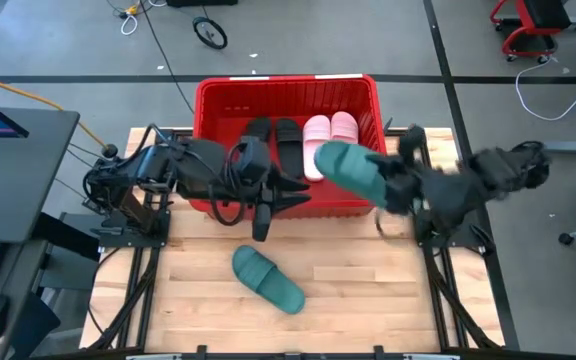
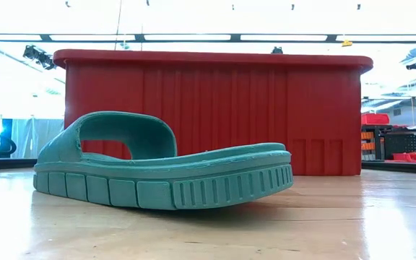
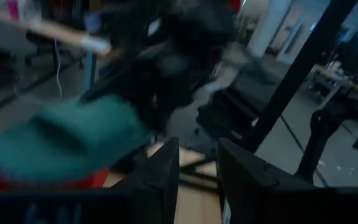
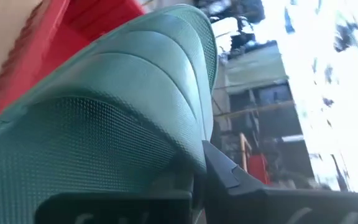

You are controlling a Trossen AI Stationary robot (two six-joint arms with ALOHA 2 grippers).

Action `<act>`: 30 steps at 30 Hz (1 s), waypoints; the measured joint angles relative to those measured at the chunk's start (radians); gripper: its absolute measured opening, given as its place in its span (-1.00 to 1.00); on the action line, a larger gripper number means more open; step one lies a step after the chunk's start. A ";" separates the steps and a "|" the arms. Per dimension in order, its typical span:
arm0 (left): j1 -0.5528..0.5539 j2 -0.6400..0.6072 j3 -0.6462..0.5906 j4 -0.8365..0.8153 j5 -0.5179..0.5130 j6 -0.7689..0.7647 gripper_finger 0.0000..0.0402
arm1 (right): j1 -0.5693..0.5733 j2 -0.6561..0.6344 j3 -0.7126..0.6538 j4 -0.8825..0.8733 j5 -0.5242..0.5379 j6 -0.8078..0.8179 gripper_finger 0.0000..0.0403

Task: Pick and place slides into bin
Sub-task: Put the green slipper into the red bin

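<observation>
Rubber feel: you are handling light, bendy slides; grip the sole edge.
Right claw [image 1: 380, 187]: gripping a teal slide [image 1: 351, 168] over the bin [image 1: 286, 88].
Left claw [image 1: 264, 215]: parted, empty, by the bin's near wall.
Worktop [image 1: 188, 290]: one teal slide [image 1: 267, 279] is waiting.

Black slides [image 1: 273, 140] partly behind left arm.

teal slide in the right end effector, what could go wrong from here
The right end effector holds the teal slide over the red bin's right front corner; released here, it may catch the rim and tip out. The left end effector sits close at the front wall, so the arms could collide. The other teal slide remains on the table.
</observation>
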 joint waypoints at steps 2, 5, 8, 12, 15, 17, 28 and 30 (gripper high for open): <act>0.005 0.000 0.000 0.054 0.000 0.053 -0.45 | -0.116 -0.003 -0.009 0.082 -0.153 -0.152 -0.96; 0.015 -0.007 0.000 0.120 0.000 0.117 -0.45 | -0.272 0.019 -0.027 0.181 -0.337 -0.317 -0.96; 0.027 -0.024 0.000 0.158 0.000 0.159 -0.44 | -0.413 0.065 -0.041 0.222 -0.490 -0.392 -0.96; 0.038 -0.051 0.000 0.178 -0.022 0.217 -0.46 | -0.543 0.143 -0.067 0.208 -0.698 -0.456 -0.96; 0.039 -0.076 0.000 0.178 -0.028 0.243 -0.47 | -0.591 0.193 -0.125 0.237 -0.726 -0.536 -0.96; 0.039 -0.090 0.000 0.174 -0.030 0.245 -0.48 | -0.625 0.213 -0.179 0.269 -0.794 -0.561 -0.96; 0.035 -0.131 0.000 0.094 -0.032 0.256 -0.49 | -0.745 0.235 -0.574 0.785 -0.836 -0.701 -0.96; 0.036 -0.133 0.000 0.086 -0.032 0.255 -0.50 | -0.766 0.246 -0.627 0.793 -0.839 -0.705 -0.96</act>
